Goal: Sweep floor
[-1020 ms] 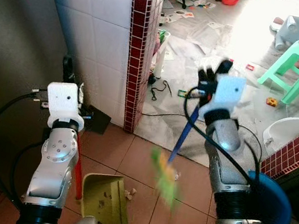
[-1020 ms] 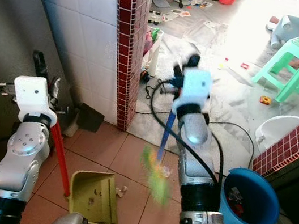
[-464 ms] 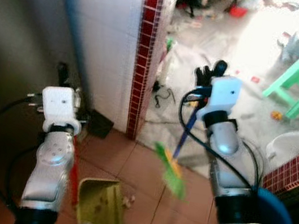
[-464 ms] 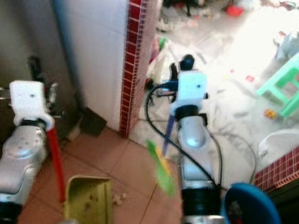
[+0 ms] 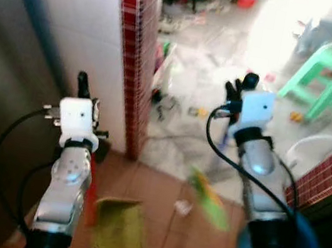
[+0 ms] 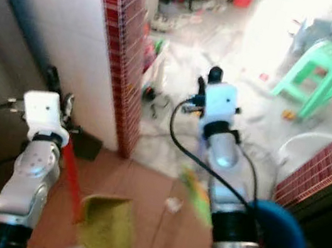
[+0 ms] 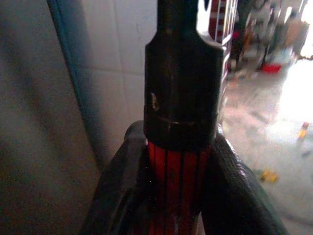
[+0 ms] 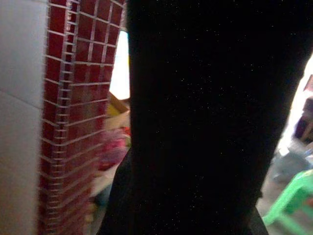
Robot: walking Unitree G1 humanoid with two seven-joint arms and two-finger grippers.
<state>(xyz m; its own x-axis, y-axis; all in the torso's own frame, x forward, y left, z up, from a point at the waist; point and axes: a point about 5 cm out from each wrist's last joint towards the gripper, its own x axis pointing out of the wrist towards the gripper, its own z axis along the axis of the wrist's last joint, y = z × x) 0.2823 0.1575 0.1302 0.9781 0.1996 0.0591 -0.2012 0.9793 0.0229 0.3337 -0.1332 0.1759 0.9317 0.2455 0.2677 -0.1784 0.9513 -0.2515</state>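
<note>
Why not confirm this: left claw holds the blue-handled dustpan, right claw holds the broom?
Not quite. The dustpan handle in the left claw is red, not blue, as the left wrist view shows. The right claw does hold the broom.

Dustpan point(image 5: 117, 227): olive-green, flat on the terracotta tile floor point(image 5: 161, 193), mouth facing right, on a red handle point(image 7: 178, 188) with a black grip at the top, standing near upright and clamped between two black fingers point(image 7: 234, 183). Broom point(image 5: 209, 198): blue stick, green and yellow bristles, heavily blurred, slanting down over the tiles right of the dustpan. Small pale scrap point(image 5: 182, 207) lies on the floor between them.
</note>
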